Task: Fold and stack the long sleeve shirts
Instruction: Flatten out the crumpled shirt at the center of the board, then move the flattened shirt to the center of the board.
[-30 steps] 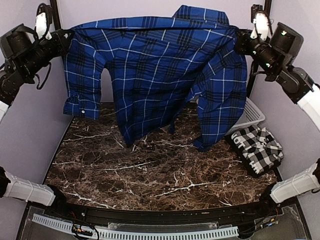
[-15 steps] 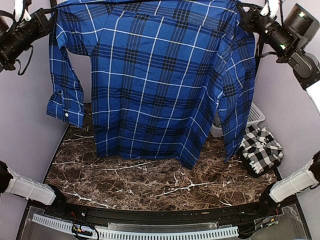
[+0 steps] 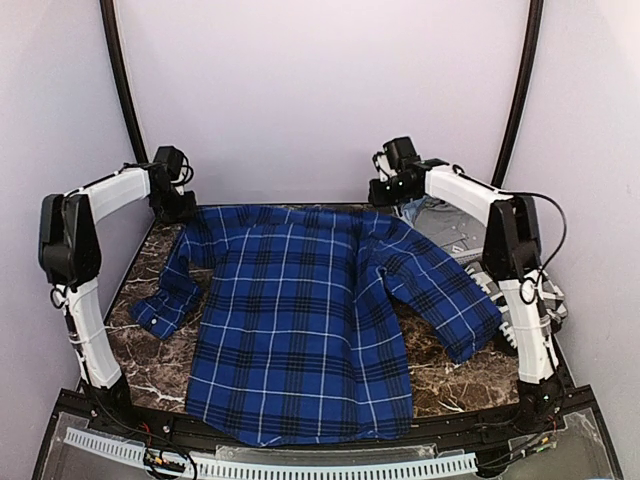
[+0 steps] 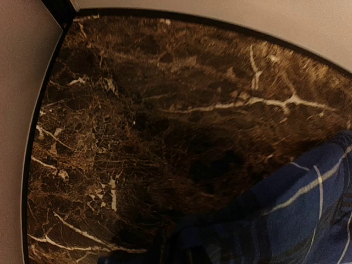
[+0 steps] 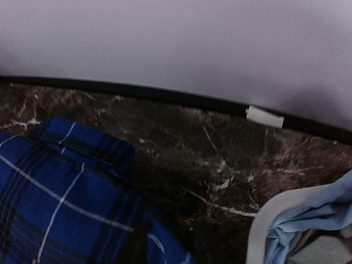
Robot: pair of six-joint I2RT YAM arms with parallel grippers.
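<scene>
The royal blue plaid shirt (image 3: 300, 320) is spread over the dark marble table (image 3: 452, 382), its shoulder end still in the air, collar at the far edge and hem at the near edge. Both sleeves angle outward. My left gripper (image 3: 180, 207) sits low at the shirt's far left shoulder. Its fingers do not show in the left wrist view, where blue cloth (image 4: 308, 220) bunches toward the bottom right. My right gripper (image 3: 385, 195) rests at the far right shoulder beside blue cloth (image 5: 49, 203), its fingers also out of sight. The black-and-white check shirt (image 3: 555, 304) peeks out behind the right arm.
A white basket (image 5: 258, 231) holding light blue cloth (image 5: 313, 214) stands at the far right of the table (image 3: 455, 222). A small white cylinder (image 5: 264, 116) lies against the back wall. The shirt's right sleeve cuff (image 3: 465, 340) reaches toward the check shirt.
Both arms swung down from high up to the table's far edge. The blue shirt, hanging in the air before, now comes down across the table and partly covers the check shirt's side.
</scene>
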